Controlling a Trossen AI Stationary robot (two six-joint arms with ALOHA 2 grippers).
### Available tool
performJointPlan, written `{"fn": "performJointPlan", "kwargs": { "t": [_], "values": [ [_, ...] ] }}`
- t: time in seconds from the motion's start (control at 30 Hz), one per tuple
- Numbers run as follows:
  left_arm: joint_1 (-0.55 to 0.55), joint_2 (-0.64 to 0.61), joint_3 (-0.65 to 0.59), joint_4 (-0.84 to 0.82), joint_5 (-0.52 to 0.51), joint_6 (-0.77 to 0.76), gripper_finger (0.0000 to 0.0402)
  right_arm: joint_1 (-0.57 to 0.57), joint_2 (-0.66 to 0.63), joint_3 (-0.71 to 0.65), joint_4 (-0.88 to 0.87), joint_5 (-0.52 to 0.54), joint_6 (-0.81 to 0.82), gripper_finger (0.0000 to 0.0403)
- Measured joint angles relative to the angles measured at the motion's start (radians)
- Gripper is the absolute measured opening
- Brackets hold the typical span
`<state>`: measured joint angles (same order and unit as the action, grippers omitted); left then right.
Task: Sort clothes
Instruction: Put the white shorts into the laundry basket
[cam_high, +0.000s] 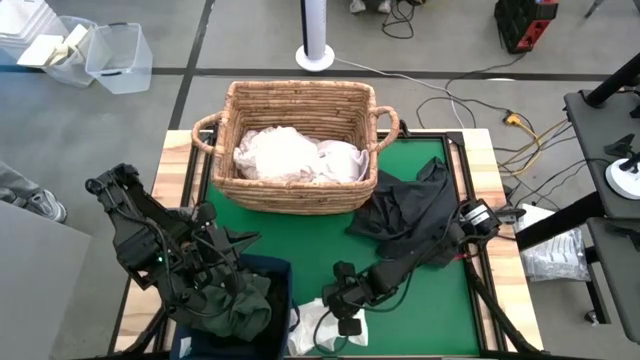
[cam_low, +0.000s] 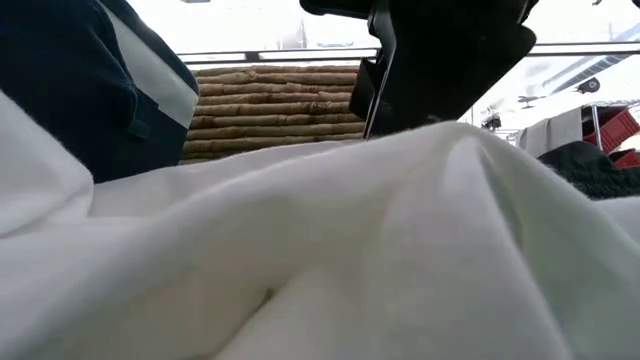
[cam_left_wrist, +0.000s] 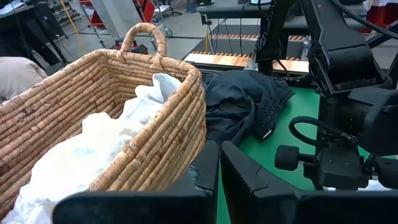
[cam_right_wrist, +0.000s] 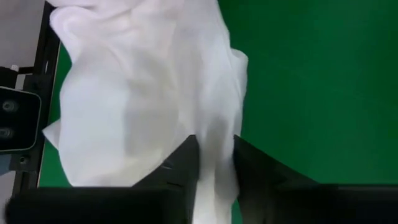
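High view: the green worktop (cam_high: 440, 300) carries a wicker basket (cam_high: 290, 190) of white clothes (cam_high: 295, 155) at the far side, a dark garment (cam_high: 410, 215) sprawled right of it, and a navy bin (cam_high: 262, 275) near left. At the near edge the right gripper (cam_right_wrist: 214, 155) pinches a white garment (cam_right_wrist: 143, 93), probably for the basket; the centre is bare. The left gripper (cam_left_wrist: 219, 171), fingers closed and empty, waits by the bin.
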<state>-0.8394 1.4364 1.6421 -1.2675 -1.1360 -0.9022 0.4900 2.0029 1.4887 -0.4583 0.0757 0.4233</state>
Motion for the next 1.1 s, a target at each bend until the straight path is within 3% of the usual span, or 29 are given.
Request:
{"fn": "performJointPlan", "kwargs": {
  "t": [0.27,0.73,1.1],
  "values": [
    [0.0,0.0,0.0,-0.001,-0.005,0.0,0.0,0.0,-0.032,0.0,-0.026,-0.016,-0.032,0.0015],
    [0.005,0.0,-0.001,-0.009,-0.056,0.004,0.0,-0.006,-0.326,0.005,-0.257,0.012,-0.015,0.0013],
    [0.009,0.0,-0.001,-0.008,-0.086,0.004,0.0,-0.027,-0.59,0.008,-0.245,0.157,0.024,0.0013]
  ]
}}
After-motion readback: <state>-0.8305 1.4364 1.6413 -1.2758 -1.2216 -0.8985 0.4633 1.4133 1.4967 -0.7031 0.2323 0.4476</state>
